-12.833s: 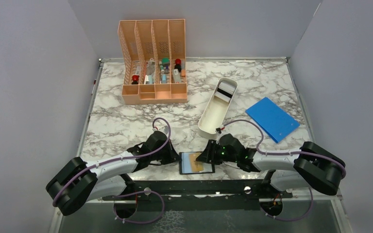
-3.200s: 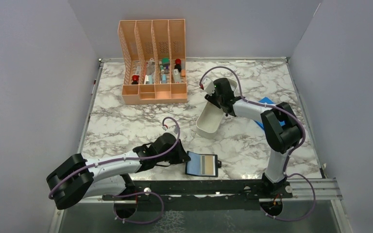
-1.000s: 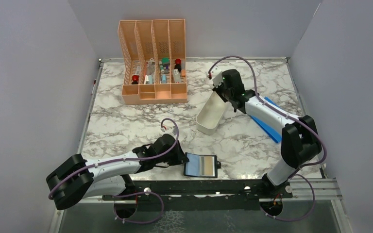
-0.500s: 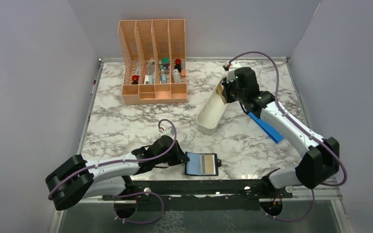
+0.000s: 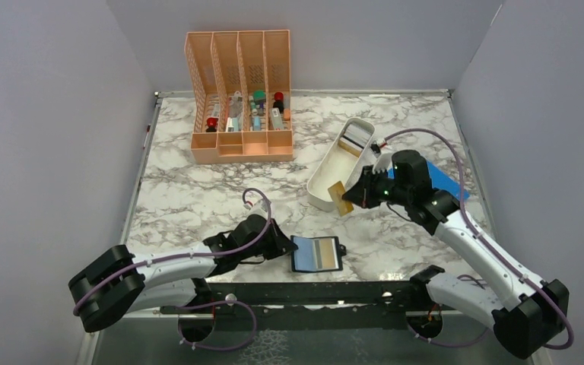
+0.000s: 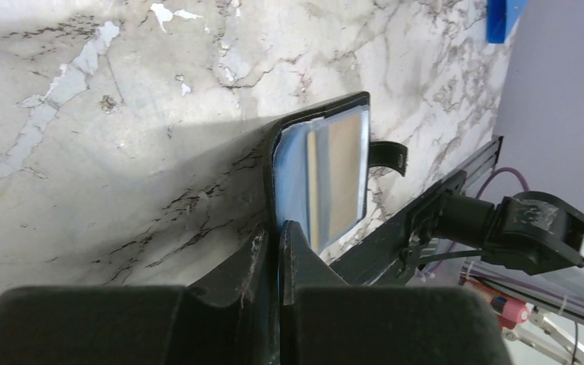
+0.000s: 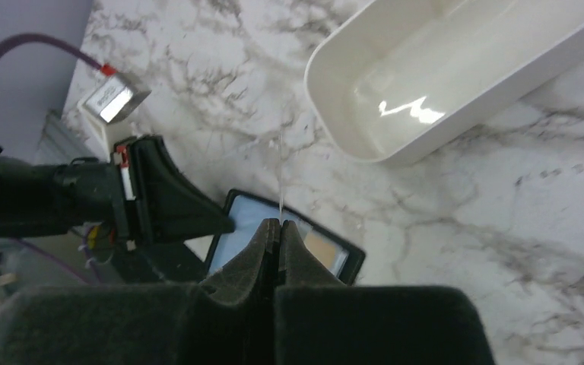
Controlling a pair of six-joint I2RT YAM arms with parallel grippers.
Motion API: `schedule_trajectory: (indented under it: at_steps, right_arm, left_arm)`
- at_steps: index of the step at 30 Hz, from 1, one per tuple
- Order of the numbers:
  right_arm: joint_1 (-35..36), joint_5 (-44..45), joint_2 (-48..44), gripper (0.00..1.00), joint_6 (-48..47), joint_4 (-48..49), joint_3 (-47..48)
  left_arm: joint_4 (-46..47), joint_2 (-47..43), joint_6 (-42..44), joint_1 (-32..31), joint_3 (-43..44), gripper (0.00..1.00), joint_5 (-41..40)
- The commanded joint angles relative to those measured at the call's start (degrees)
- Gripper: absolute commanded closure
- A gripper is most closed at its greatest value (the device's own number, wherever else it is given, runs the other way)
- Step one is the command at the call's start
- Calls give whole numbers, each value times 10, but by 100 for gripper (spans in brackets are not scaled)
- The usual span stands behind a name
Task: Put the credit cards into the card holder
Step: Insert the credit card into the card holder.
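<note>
A: Off-task stuff, quick?

B: Peach desk organizer (image 5: 241, 144) at the back left of the marble table (image 5: 190, 190). It stands upright with four slots, and small bottles and tubes sit in the slots, one red-capped (image 5: 212, 122), one green-capped (image 5: 258, 96).

A: More?

B: Long white tray (image 5: 333, 161) lies at a slant right of centre, well apart from the organizer. A flat blue rectangle (image 5: 450, 185) is near its right side, partly hidden, so I can't tell if they touch.

A: Surroundings?

B: Plain grey walls (image 5: 46, 114) on three sides.
</note>
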Motion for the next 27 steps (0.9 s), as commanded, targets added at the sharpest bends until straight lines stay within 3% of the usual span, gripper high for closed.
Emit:
schedule_trajectory:
  at_steps: [1, 13, 17, 27]
  right_arm:
    - [-2, -113, -49, 99, 108, 12, -64]
    - [1, -180, -110, 99, 229, 134, -257]
    - [5, -176, -112, 99, 252, 174, -299]
    - [17, -149, -95, 99, 267, 259, -361]
  left_arm:
    - [45, -26, -27, 1, -8, 94, -25]
    - [38, 0, -32, 0, -9, 88, -37]
    - [12, 9, -23, 1, -3, 83, -45]
    - [-4, 47, -3, 0, 11, 83, -34]
